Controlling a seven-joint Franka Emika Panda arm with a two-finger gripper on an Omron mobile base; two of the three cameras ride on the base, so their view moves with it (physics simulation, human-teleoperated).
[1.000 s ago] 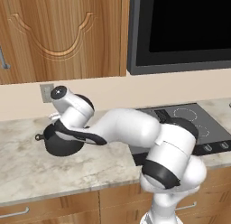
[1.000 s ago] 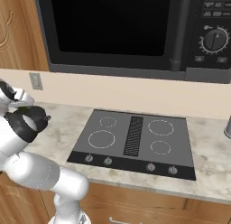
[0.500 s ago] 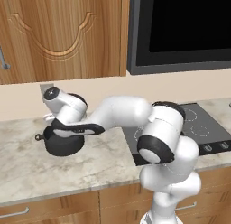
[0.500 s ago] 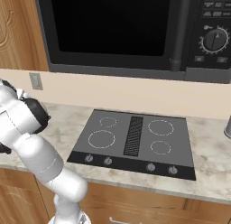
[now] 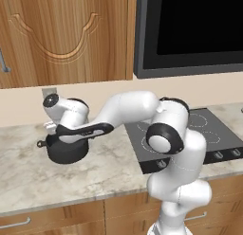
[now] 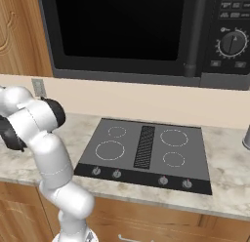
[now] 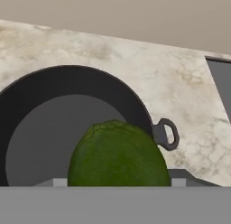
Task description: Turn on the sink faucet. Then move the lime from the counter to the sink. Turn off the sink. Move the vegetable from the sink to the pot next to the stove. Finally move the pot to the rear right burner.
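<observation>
The green lime [image 7: 118, 155] looms large at the bottom of the hand view, held between the fingers just above the open black pot [image 7: 128, 99]. It hangs over the pot's right half, near the small loop handle [image 7: 168, 133]. In the left base view my gripper [image 5: 56, 134] points down over the same pot [image 5: 66, 152], which stands on the marble counter left of the stove [image 5: 190, 134]. The fingertips show on either side of the lime. The rear right burner [image 6: 174, 137] is bare.
A microwave [image 6: 146, 31] hangs above the cooktop [image 6: 146, 146], and wooden cabinets [image 5: 61, 35] hang above the pot. Knobs line the stove's front edge [image 6: 141, 175]. A grey object [image 6: 246, 137] stands at the far right of the counter.
The arm's elbow has swung back and to the left while the hand stays over the pot, shifted slightly left. The pot has not moved.
</observation>
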